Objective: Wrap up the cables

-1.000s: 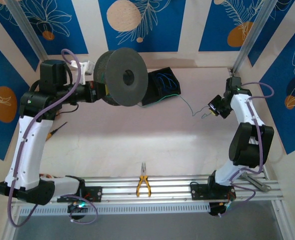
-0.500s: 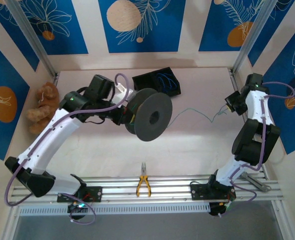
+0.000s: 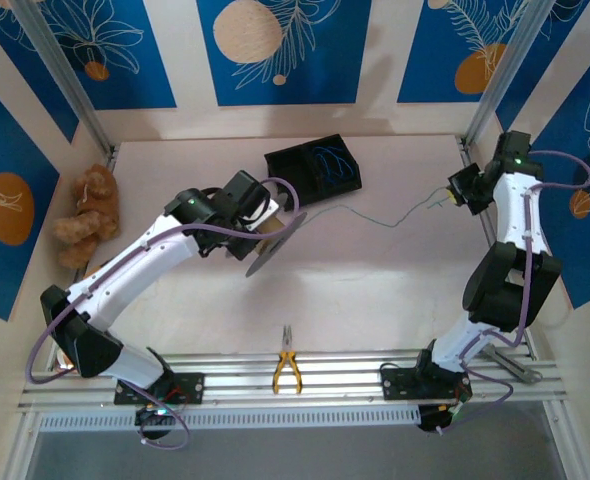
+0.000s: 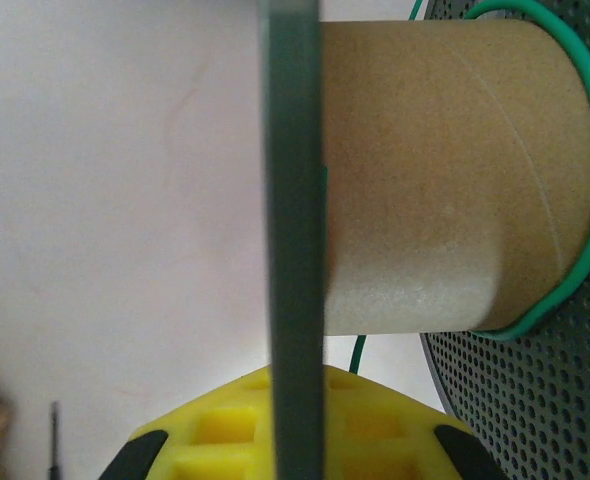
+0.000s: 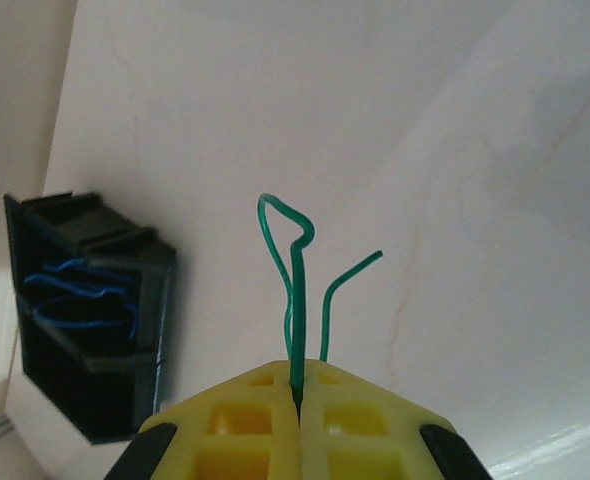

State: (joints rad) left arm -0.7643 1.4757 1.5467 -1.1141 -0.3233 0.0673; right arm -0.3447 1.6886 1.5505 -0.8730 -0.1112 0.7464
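Winding in hand: green cable (image 5: pixel 294 300) is strung from spool (image 4: pixel 425 180), clamped by its flange in closed left gripper (image 4: pixel 293 445), to right gripper (image 5: pixel 297 398), pinched tight on its end. Next, spool must be turned under tension.

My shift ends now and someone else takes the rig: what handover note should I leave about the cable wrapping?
Grips: left end effector shut on the flange of the spool; right end effector shut on the free end of the green cable.
That cable runs across the table to the spool; blue cables lie in the black box.
Done: one green turn shows on the cardboard core.
Left: wind the rest of the green, then likely the blue.
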